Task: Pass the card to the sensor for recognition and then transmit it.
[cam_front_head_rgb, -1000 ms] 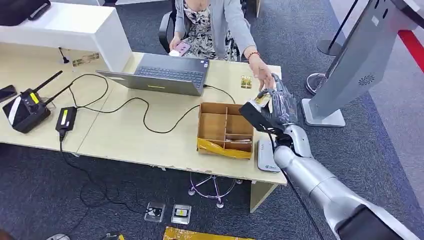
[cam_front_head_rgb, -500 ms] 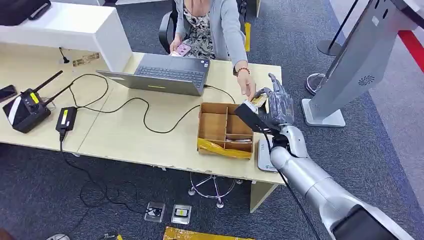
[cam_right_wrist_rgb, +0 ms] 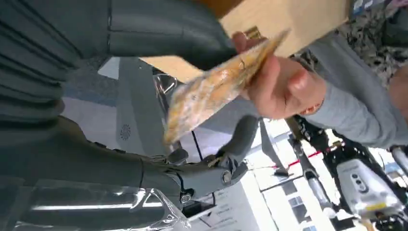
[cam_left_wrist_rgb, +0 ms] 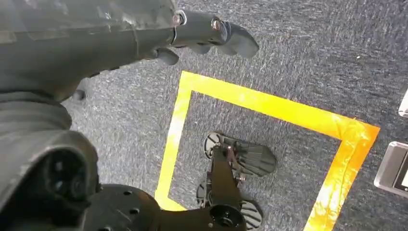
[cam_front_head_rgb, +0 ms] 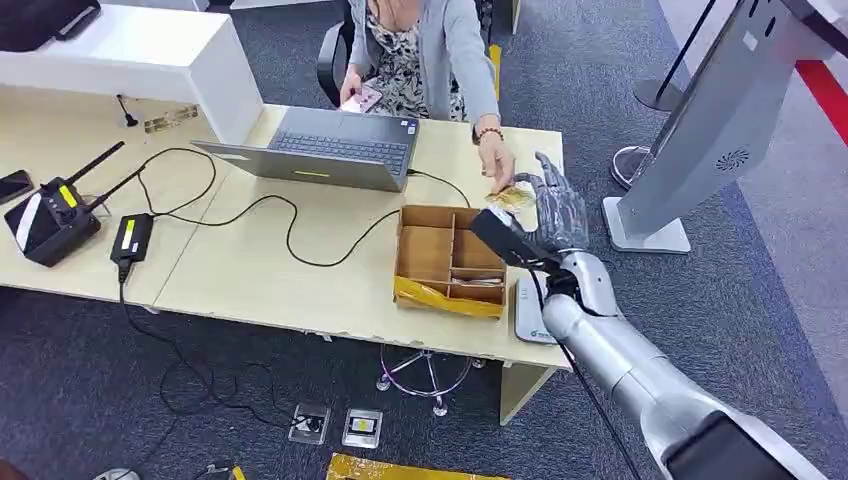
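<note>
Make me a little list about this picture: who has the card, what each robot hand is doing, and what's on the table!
card: gold-coloured card, held by the person's hand beside the robot's right hand
right hand: right hand raised over the table's right end, fingers spread; the card's far end lies by its thumb, contact not clear
left hand: left hand hangs over the carpet, holding nothing
sensor: white pad at the table's edge
box: open cardboard box with dividers
table: laptop, black cable, radio
</note>
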Motion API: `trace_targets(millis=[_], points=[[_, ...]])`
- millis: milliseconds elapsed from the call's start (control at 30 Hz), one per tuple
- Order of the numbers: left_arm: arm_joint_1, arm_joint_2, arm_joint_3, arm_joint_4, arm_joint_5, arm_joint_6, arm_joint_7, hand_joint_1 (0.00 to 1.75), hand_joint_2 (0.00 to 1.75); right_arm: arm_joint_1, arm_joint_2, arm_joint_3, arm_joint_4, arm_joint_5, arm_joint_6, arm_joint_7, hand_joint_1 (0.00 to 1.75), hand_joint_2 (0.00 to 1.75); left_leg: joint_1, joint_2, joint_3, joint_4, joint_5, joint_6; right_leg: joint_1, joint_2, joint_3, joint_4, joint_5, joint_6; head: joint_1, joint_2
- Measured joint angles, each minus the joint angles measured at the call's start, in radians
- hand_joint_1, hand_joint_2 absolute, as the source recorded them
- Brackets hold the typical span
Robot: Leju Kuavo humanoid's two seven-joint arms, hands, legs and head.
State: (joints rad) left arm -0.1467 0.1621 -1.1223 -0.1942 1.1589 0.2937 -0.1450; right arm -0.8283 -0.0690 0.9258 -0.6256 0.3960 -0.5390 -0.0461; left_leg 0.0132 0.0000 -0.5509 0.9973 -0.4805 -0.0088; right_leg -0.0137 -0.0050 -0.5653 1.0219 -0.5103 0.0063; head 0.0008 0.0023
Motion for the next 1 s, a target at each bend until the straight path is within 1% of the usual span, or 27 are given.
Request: trace_targets(millis=[100,233,467,533,600,700,800,833,933,1000], points=[[0.003,0.003,0.000,0.000,0.002,0.001,0.000,0.00,0.00,0.000,0.003,0.000,0.000,0.018,0.006,-0.006,0.00,0.00,0.000,0.000,0.000,0.000,0.000,0.000,0.000,0.000,0.000,0.000,0.000,0.000,0.000,0.000],[0.011,0.011,0.000,0.001,0.041,0.015,0.000,0.00,0.00,0.000,0.007,-0.002,0.000,0.010,0.022,-0.014,0.00,0.00,0.000,0.000,0.000,0.000,0.000,0.000,0.000,0.000,0.000,0.000,0.000,0.000,-0.001,0.000],[0.018,0.022,0.000,0.005,0.052,0.014,-0.007,0.00,0.00,0.005,0.011,-0.010,-0.002,0.028,-0.001,-0.029,0.00,0.00,0.000,0.000,0.000,0.000,0.000,0.000,0.000,0.000,0.000,0.000,0.000,0.000,0.000,0.000],[0.020,0.024,0.000,0.005,0.060,0.010,-0.007,0.00,0.00,0.021,0.010,-0.024,-0.021,0.046,-0.015,-0.005,0.00,0.00,0.000,0.000,0.000,0.000,0.000,0.000,0.000,0.000,0.000,0.000,0.000,0.000,0.000,0.000],[0.022,0.025,0.000,0.006,0.060,0.008,-0.007,0.00,0.00,0.042,-0.001,-0.031,-0.049,0.056,-0.011,0.019,0.00,0.00,0.000,0.000,0.000,0.000,0.000,0.000,0.000,0.000,-0.001,0.000,0.000,0.000,0.000,0.000],[0.027,0.024,0.000,0.006,0.063,0.008,-0.007,0.00,0.00,0.078,-0.029,-0.056,-0.108,0.094,0.004,0.080,0.00,0.00,0.000,0.000,0.000,0.000,0.000,0.000,0.000,0.000,0.000,0.000,0.000,0.000,0.000,0.000],[0.030,0.024,0.001,0.007,0.070,0.002,-0.008,0.00,0.00,0.115,-0.073,-0.079,-0.189,0.139,0.029,0.143,0.00,0.00,0.000,0.000,0.000,0.000,0.000,0.000,0.000,0.000,0.000,0.000,0.000,0.000,0.000,0.000],[0.030,0.024,0.001,0.007,0.072,0.002,-0.011,0.00,0.00,0.129,-0.090,-0.085,-0.218,0.146,0.038,0.160,0.00,1.75,0.000,0.000,0.000,0.000,0.000,0.000,0.000,0.000,-0.001,0.000,0.000,0.000,0.000,0.000],[0.031,0.024,0.003,0.007,0.082,0.008,-0.022,0.00,0.00,0.175,-0.148,-0.104,-0.329,0.161,0.067,0.225,0.00,1.75,0.000,0.000,0.000,0.000,0.000,0.000,0.000,0.000,0.000,0.000,0.000,0.000,0.000,0.000],[0.032,0.024,0.003,0.007,0.088,0.010,-0.023,0.00,0.00,0.208,-0.183,-0.109,-0.402,0.164,0.076,0.251,0.00,1.75,0.000,0.000,0.000,0.000,0.000,0.000,0.000,0.000,0.000,0.000,0.000,0.000,0.000,0.000]])
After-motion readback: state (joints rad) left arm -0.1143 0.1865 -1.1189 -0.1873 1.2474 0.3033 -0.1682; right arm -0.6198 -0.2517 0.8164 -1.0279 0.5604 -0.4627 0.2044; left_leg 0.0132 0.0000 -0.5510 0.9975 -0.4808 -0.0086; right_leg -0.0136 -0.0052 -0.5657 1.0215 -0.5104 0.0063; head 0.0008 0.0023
